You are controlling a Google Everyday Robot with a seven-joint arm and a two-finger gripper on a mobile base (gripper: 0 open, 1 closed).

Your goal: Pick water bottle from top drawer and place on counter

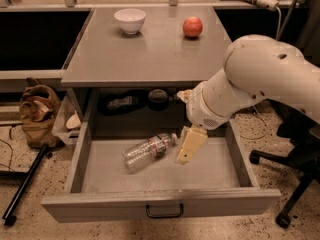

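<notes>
The water bottle point(148, 151) lies on its side on the floor of the open top drawer point(100, 174), cap toward the right rear. My gripper point(190, 146) hangs over the drawer just right of the bottle's cap, a small gap from it, holding nothing. Its cream finger point(190, 145) points down toward the drawer floor. The white arm reaches in from the right. The grey counter point(150, 49) lies above the drawer.
A white bowl point(130, 20) and a red apple point(192, 27) stand at the back of the counter. Dark objects point(122, 103) sit in the recess behind the drawer. A brown bag point(37, 115) lies on the floor left; a black chair base point(290, 184) stands right.
</notes>
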